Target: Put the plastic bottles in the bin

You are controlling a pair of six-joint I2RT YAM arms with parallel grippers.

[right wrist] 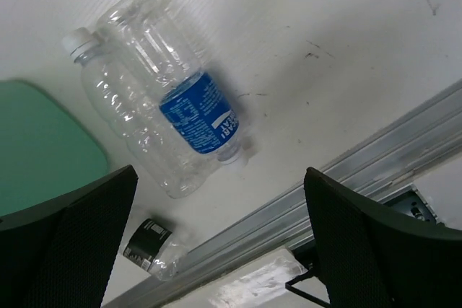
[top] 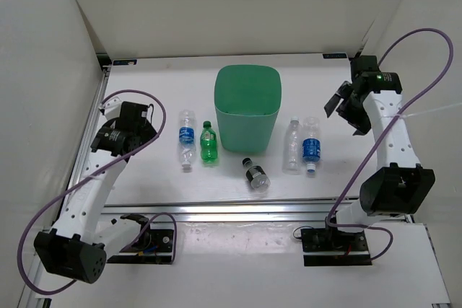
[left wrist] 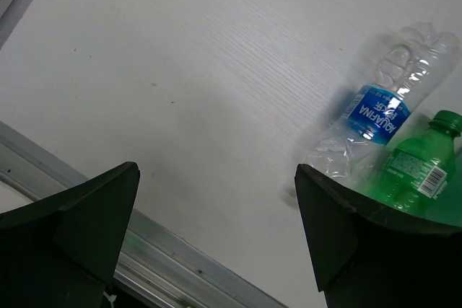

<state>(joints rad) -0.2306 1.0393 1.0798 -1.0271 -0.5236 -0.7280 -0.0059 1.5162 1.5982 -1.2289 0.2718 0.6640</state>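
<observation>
The mint-green bin (top: 247,110) stands upright at the table's middle back. Left of it lie a clear blue-labelled bottle (top: 187,138) and a green bottle (top: 208,142). In front of it lies a short dark-labelled bottle (top: 255,174). To its right lie a plain clear bottle (top: 291,146) and a second blue-labelled bottle (top: 312,148). My left gripper (top: 149,122) is open and empty, left of the left pair, which show in its wrist view (left wrist: 375,113) (left wrist: 415,171). My right gripper (top: 343,112) is open and empty, above and right of the right pair (right wrist: 195,113) (right wrist: 119,117).
An aluminium rail (top: 238,210) runs along the table's near edge and shows in the right wrist view (right wrist: 346,156). White walls enclose the table on the left, back and right. The bin's side (right wrist: 43,149) and the short bottle (right wrist: 148,243) show in the right wrist view.
</observation>
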